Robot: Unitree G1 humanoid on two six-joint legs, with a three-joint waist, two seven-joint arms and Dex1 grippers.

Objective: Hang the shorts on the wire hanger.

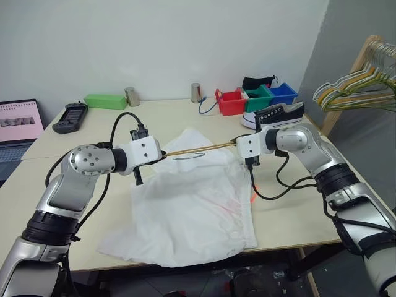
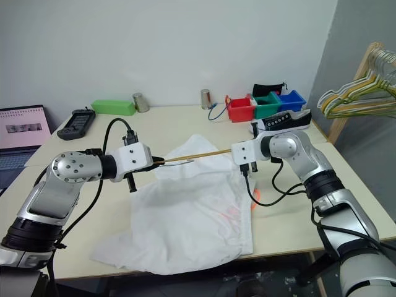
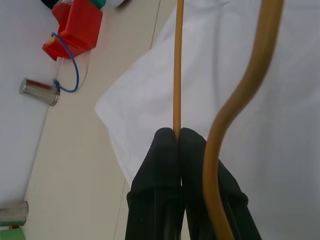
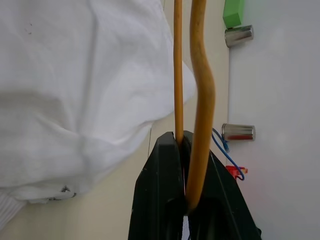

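No lettering, label, brand, number or sign can be read anywhere in these views. The laptop (image 1: 18, 127) at the left edge of the frame shows a pink screen with a row of small dark thumbnails, none legible. The black handheld device (image 1: 70, 117) on the table's upper left carries a dark screen with nothing readable. The faint reddish print on the shorts (image 1: 192, 204) at centre is a blur, and the black-and-white sneaker (image 1: 275, 116) at upper right shows no decipherable mark.

Several wire hangers (image 1: 197, 149), one shorts (image 1: 192, 210), three bins (image 1: 231, 101), two metal cups (image 1: 132, 96).
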